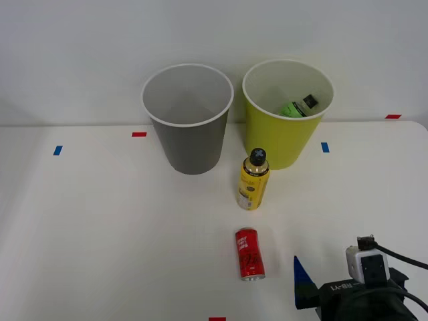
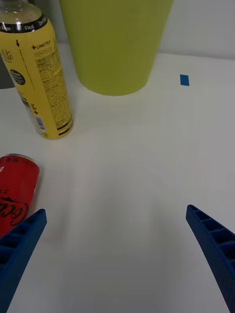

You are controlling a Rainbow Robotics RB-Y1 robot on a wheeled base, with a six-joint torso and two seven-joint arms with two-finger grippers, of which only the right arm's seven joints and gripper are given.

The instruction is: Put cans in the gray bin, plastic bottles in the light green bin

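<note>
red can [image 1: 249, 253], gray bin [image 1: 189, 127], lime bin [image 1: 284, 127]

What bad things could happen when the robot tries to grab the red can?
1. The red can lies on its side on the table, so a nudge from the open gripper might roll it away.
2. The yellow bottle stands upright between the can and the bins, so carrying the can across could tip it.
3. The gray bin and green bin stand close together, so the can could drop in the wrong one.
</note>
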